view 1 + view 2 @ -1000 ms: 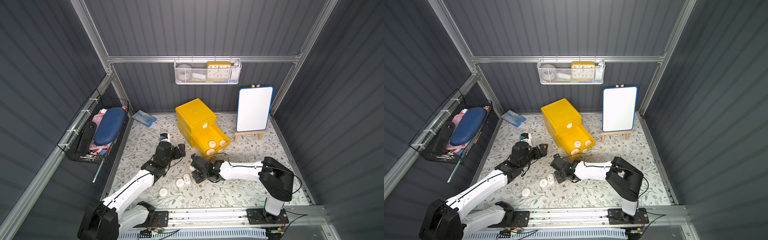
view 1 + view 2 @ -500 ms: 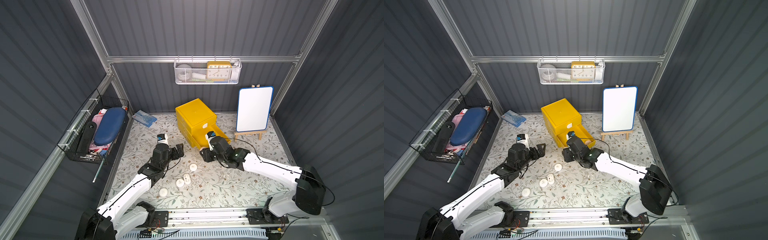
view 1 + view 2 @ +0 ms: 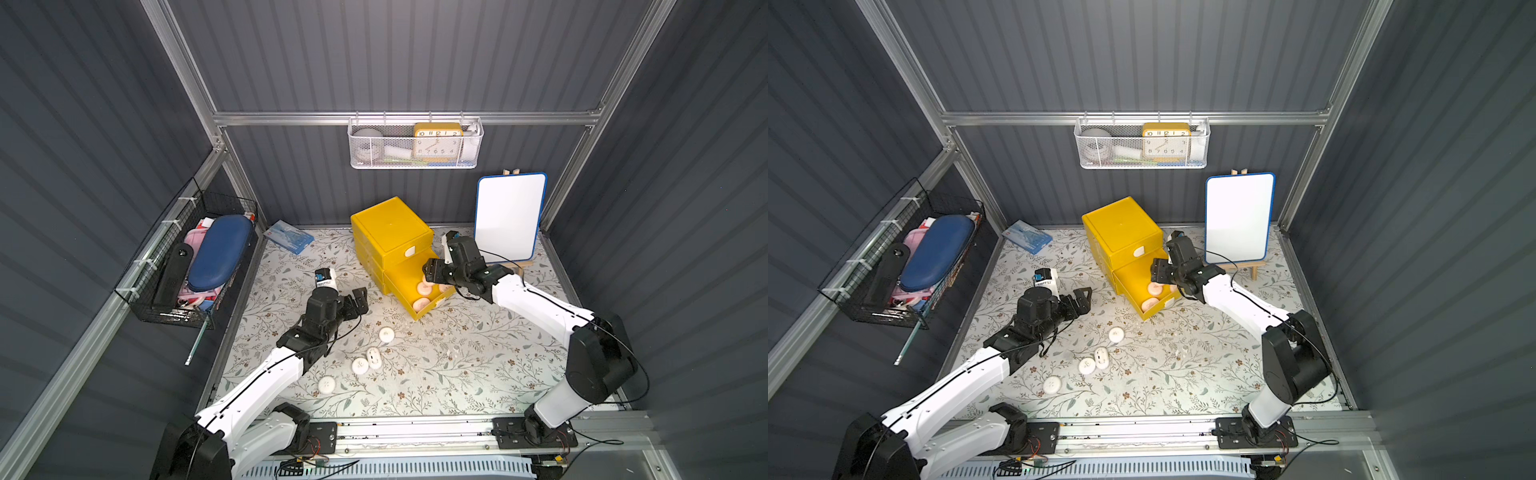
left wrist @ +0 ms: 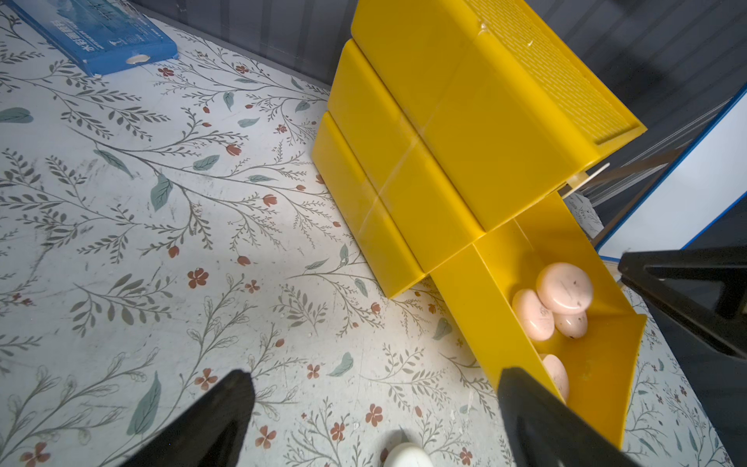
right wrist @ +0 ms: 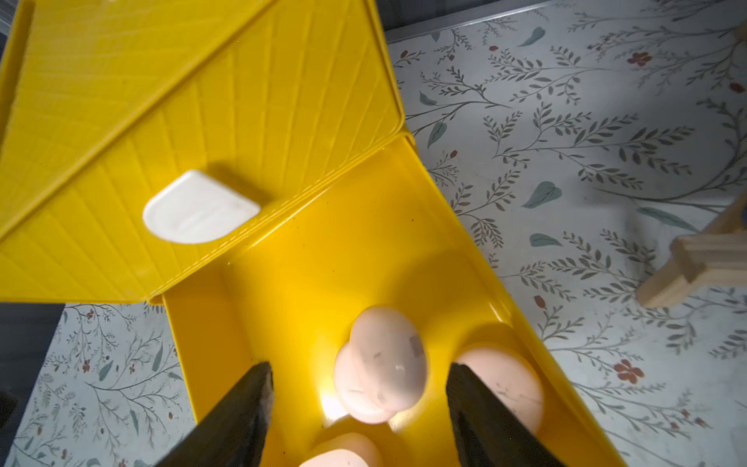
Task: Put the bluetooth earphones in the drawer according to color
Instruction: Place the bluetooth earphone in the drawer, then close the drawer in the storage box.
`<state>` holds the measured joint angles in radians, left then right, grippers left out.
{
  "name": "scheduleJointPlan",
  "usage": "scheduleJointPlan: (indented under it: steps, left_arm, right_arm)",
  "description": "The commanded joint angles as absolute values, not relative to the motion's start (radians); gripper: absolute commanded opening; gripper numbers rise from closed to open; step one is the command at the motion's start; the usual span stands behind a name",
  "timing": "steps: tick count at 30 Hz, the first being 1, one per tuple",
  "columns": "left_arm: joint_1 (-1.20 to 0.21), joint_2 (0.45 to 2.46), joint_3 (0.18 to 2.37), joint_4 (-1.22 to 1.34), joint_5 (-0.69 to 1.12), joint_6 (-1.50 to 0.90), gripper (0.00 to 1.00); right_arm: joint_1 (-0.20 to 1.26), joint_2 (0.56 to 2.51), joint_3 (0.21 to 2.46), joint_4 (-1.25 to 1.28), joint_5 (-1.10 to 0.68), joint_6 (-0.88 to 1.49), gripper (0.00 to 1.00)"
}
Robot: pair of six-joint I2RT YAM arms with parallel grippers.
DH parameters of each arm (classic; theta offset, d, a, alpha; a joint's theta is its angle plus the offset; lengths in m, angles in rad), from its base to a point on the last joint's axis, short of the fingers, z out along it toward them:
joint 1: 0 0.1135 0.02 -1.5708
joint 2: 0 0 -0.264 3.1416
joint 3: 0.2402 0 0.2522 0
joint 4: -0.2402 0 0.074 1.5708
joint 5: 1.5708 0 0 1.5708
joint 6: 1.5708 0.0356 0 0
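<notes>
**Item:** four pale pink rounded plastic earphone cases point(image 4: 564, 288), lying in the pulled-out middle yellow plastic drawer point(image 5: 303, 275), far centre.
**Right tool** point(image 5: 359, 370): spread above them, nothing pinched. It is best lifted straight up, clear of the drawer walls.
**Left tool** point(image 4: 376, 374): spread, empty, near four white cases point(image 3: 386, 334) on the floral tabletop point(image 3: 478, 353).

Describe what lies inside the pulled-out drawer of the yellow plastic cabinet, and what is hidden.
Four pale pink rounded plastic earphone cases lie in the pulled-out yellow drawer, one resting on another. The drawer's rear, under the cabinet, is covered, as are the closed drawers' insides.
</notes>
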<state>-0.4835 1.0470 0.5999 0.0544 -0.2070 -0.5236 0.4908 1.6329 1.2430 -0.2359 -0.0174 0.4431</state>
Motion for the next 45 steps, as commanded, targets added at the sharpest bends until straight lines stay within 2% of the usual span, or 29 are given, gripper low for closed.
scheduleJointPlan:
  steps: [1,6,16,23,27,31,36,45]
  left_arm:
    - [-0.479,1.069,0.591,0.077,-0.204,-0.522,0.99]
    - [-0.479,1.125,0.646,0.056,-0.176,-0.516,0.99]
    - [-0.477,1.26,0.986,-0.15,-0.166,-0.521,0.99]
    - [-0.466,1.524,1.366,-0.315,-0.208,-0.483,0.99]
    - [-0.421,1.695,1.564,-0.393,-0.186,-0.458,0.99]
    - [-0.376,1.84,1.742,-0.48,-0.186,-0.432,0.99]
    - [-0.323,1.933,1.781,-0.482,-0.161,-0.419,0.99]
    - [-0.314,2.001,1.766,-0.484,-0.103,-0.401,0.99]
  right_arm:
    - [0.473,1.611,1.282,-0.294,-0.083,0.434,0.8]
    - [0.474,1.504,1.19,-0.262,-0.13,0.451,0.84]
    - [0.471,1.221,0.901,-0.236,-0.167,0.464,0.85]
    - [0.471,1.072,0.722,-0.225,-0.159,0.497,0.84]
    - [0.47,1.025,0.637,-0.185,-0.145,0.529,0.8]
    - [0.469,1.016,0.591,-0.166,-0.074,0.548,0.76]
    - [0.446,1.057,0.585,-0.138,0.006,0.568,0.71]
    - [0.383,1.243,0.646,0.032,-0.08,0.612,0.69]
